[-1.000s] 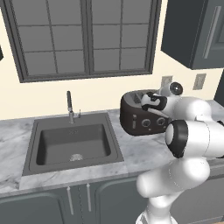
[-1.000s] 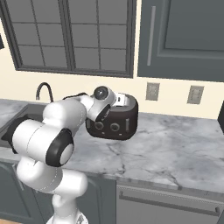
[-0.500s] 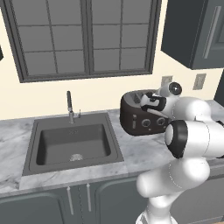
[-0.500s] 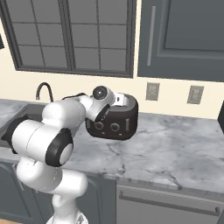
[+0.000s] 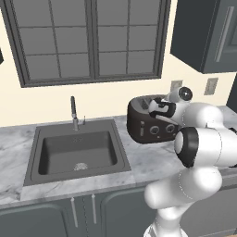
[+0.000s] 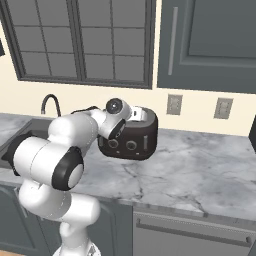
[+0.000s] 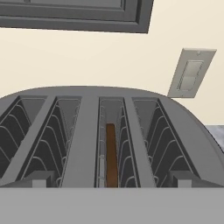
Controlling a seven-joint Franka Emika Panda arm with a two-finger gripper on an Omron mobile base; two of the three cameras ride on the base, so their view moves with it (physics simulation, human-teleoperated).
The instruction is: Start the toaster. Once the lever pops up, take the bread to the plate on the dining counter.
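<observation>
Jaws (image 7: 112, 181) apart, hovering over toaster (image 7: 87, 131); bread (image 7: 111, 153) sits upright in its third slot, between them. Lever not discernible.

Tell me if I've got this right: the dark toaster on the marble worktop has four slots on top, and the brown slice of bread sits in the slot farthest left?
Not quite. The dark, rounded toaster does have four top slots, but the brown slice of bread sits in the third slot from the left, as the hand view shows. The leftmost slot holds nothing.
</observation>
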